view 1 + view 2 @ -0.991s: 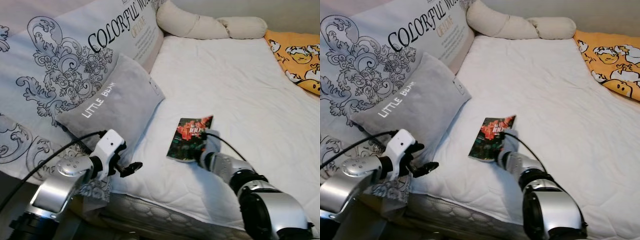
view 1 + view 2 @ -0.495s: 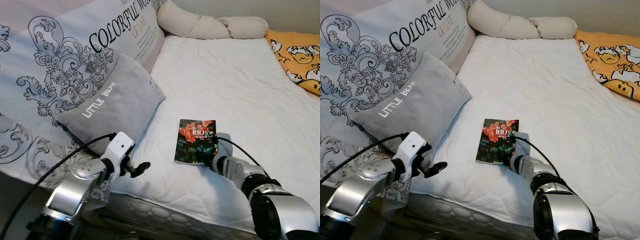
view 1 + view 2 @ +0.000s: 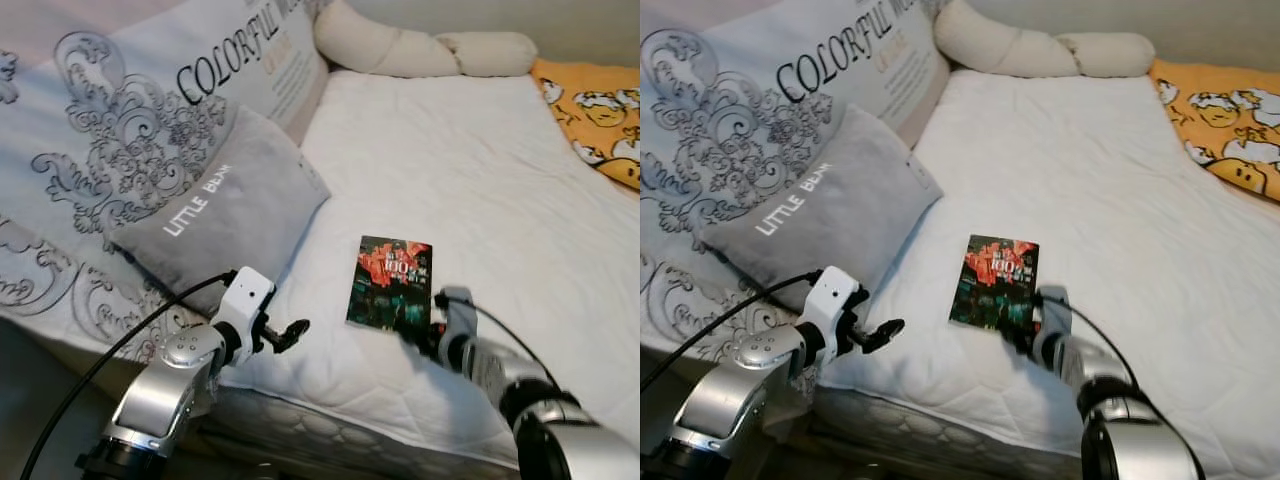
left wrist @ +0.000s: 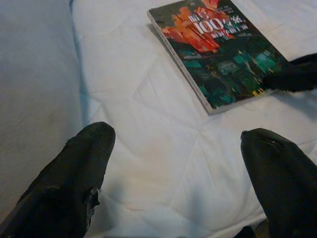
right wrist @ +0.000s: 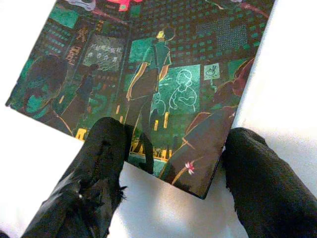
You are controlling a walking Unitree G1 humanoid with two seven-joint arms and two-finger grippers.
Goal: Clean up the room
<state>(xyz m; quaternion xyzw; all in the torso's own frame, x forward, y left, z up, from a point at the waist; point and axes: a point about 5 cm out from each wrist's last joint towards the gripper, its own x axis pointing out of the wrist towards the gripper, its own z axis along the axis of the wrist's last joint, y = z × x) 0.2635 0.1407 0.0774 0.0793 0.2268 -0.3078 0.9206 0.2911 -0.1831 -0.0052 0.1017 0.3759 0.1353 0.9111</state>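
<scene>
Book point(image 3: 391, 283) flat on bed point(image 3: 480, 170); right tool point(image 5: 171, 171) spread at book's near edge; left tool point(image 4: 181, 173) spread, apart from book, beside grey pillow point(image 3: 225, 215).

the book point(image 3: 391, 283) now lies flat at frame centre, no longer tilted; the right gripper point(image 5: 168, 163) has loosened, fingers spread at its near corner.

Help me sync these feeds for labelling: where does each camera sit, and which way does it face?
Left and right eye views: on the head, looking forward and down at the bed, pillows and both silver arms.
Left wrist view: along the open left gripper, facing the white bed cover and the book.
Right wrist view: along the right gripper, close on the book's near edge, one finger on the cover.
Shared: every view shows the book; the left wrist view also catches a right gripper fingertip.
</scene>
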